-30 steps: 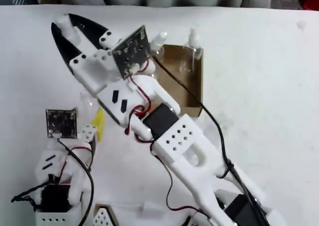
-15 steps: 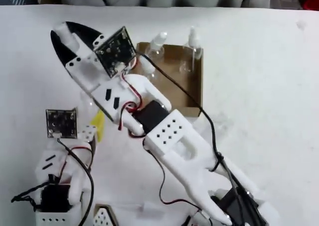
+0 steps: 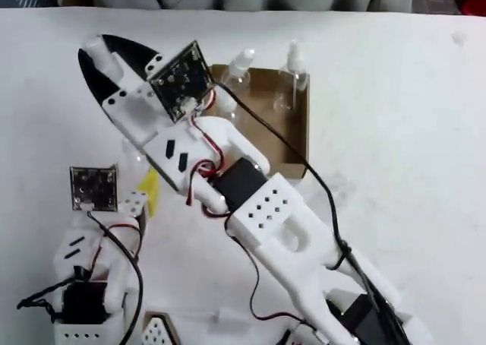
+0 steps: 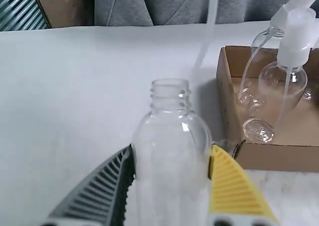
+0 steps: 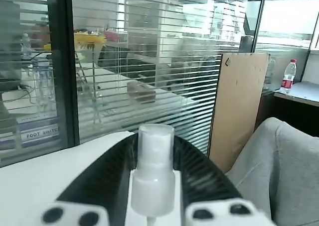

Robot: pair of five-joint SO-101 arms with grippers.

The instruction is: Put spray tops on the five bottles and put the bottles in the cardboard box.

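Bottle [image 4: 172, 151] number four, as I judge it, is the one in hand. It stands upright near a corner of the cardboard box [image 4: 227, 86] with its neck bare. Your left tool [image 4: 172, 159] is closed on its body, a grey finger on one side and a yellow finger on the other.

Its spray top [image 5: 152, 166] is not on yet. Your right tool [image 5: 154, 144] has that top clamped between its black fingers, nozzle end outward. From above, this tool sits out toward the far left of the worktop [image 3: 395, 94], apart from the bottle's neck. To cap the bottle you will have to bring the top over the neck and seat it — the two are not lined up now.

Inside the box, three capped bottles [image 4: 276, 84] stand upright close together, so that part looks done. The right arm [image 3: 266, 208] lies across the near side of the box in the high view. Whether the box holds more than those three, you cannot tell.

My reckoning is three of five finished and a fourth partway. Left to do: fit this top, set the bottle in the box, then cap and box the remaining one.
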